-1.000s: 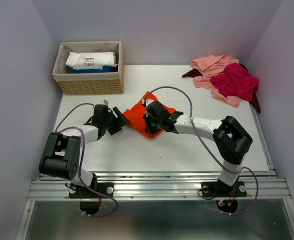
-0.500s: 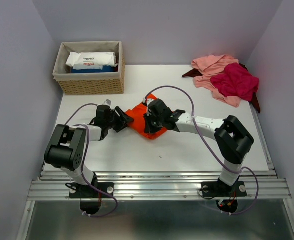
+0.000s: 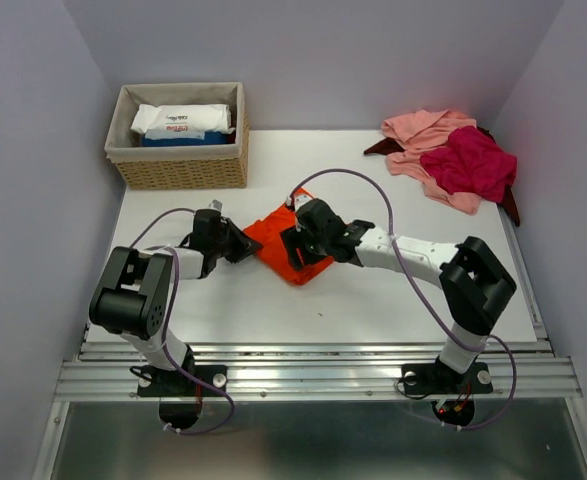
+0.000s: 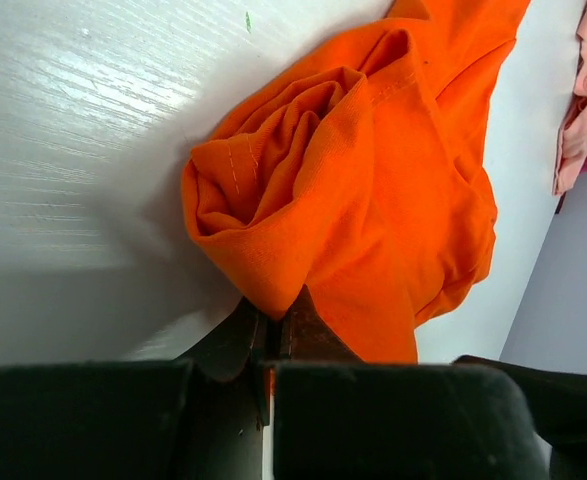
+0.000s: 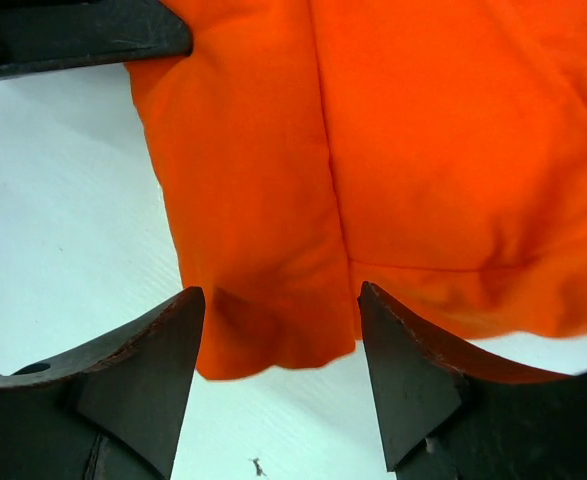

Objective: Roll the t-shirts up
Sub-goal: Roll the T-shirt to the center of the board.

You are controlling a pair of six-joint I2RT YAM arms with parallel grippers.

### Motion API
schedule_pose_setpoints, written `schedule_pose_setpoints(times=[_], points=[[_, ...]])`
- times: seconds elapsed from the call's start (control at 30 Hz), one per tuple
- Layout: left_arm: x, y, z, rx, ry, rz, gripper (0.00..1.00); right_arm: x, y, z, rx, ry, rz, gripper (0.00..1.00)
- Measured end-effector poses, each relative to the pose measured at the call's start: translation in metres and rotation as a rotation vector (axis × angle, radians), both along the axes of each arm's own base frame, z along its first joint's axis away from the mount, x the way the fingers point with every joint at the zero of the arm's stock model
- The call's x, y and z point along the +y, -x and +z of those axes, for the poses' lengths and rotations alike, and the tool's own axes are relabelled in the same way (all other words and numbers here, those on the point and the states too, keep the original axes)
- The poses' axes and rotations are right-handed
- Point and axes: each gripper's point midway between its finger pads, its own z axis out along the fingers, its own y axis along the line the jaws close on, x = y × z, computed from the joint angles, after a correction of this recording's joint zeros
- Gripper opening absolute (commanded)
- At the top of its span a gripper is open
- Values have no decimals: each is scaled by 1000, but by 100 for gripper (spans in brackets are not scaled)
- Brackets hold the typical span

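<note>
Clamped just now, with the left tool (image 4: 273, 312), onto a fold of the half-rolled bright orange-red cloth t-shirt (image 4: 373, 200); freed just now from the right tool (image 5: 278, 300), jaws apart astride its edge. Looks like a grip handover, rolling unfinished. Lying mid white tabletop (image 3: 373, 310): woven wicker basket (image 3: 178, 172) back left, crumpled salmon-pink and magenta shirts (image 3: 458, 165) back right, pale lilac walls (image 3: 33, 150) around.

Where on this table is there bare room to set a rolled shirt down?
The table is bare at the far middle, between the basket and the pile of t-shirts, and along the near strip in front of the orange t-shirt. The centre is crowded: the left gripper and right gripper are both at that shirt.
</note>
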Motion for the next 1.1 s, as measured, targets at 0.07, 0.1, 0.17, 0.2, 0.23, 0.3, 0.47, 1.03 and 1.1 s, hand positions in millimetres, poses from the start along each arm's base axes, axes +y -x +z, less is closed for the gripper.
schedule_pose_setpoints(times=[0.07, 0.1, 0.17, 0.2, 0.23, 0.3, 0.47, 1.03, 1.1], points=[[1, 0, 1, 9, -9, 1, 0, -5, 0, 7, -44, 35, -7, 75], [1, 0, 1, 13, -13, 2, 0, -6, 0, 10, -72, 54, -8, 78], [3, 1, 4, 20, -26, 0, 0, -4, 6, 17, -140, 102, 11, 82], [4, 3, 4, 31, -33, 0, 0, -2, 9, 18, -171, 128, 17, 83], [4, 2, 8, 27, -36, 0, 0, 2, 15, 19, -212, 161, 31, 83], [5, 2, 10, 37, -47, -2, 0, 10, 29, 20, -274, 212, 75, 89], [6, -1, 17, 72, -74, -5, 0, 22, 47, 13, -377, 321, 141, 93], [15, 11, 18, 172, -122, 15, 0, 25, 28, -30, -544, 528, 118, 66], [15, 11, 18, 174, -122, 15, 0, 25, 25, -29, -566, 539, 108, 54]])
